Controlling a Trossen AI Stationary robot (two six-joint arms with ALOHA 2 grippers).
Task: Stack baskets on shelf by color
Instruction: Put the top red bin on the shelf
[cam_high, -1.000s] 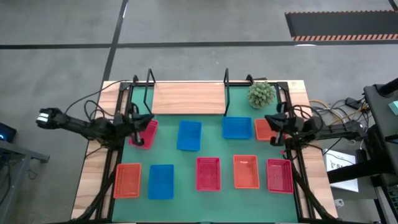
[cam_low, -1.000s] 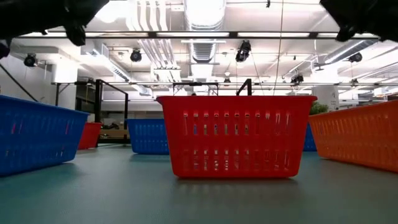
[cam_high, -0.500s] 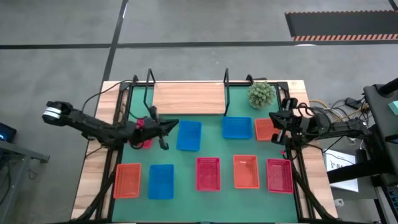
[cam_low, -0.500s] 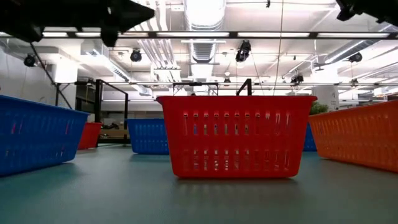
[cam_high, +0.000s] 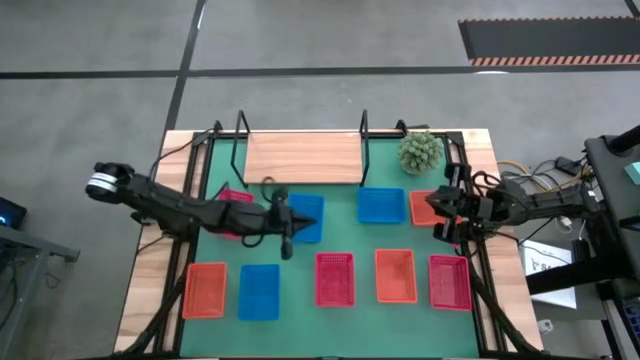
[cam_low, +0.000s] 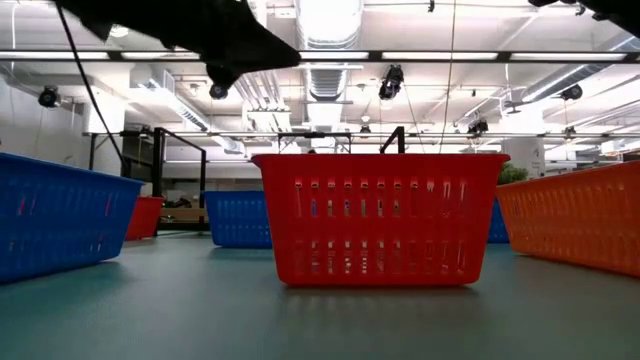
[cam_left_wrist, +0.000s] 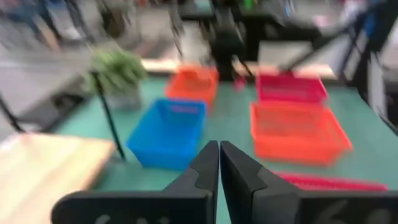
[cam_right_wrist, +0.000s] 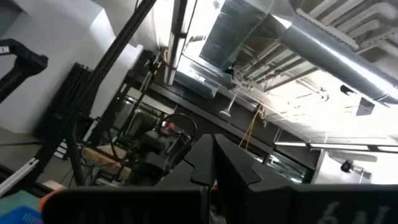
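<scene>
While the left gripper (cam_high: 287, 237), fingers pressed together and empty, has swung from the red mesh basket (cam_high: 235, 204) to over the blue mesh basket (cam_high: 305, 217), the light-wood shelf (cam_high: 303, 158) stays bare, so no stacking has begun; the right gripper (cam_high: 444, 213), likewise closed, waits by the orange mesh basket (cam_high: 424, 207), its wrist view showing mostly ceiling and walls.

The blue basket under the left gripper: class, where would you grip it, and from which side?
Grip one rim wall of the blue basket, coming straight down from above. It sits upright with its mouth open, so one finger can go inside a thin mesh wall and one outside. The left gripper, fingers shut, hangs over its middle; it would need to open first.
</scene>
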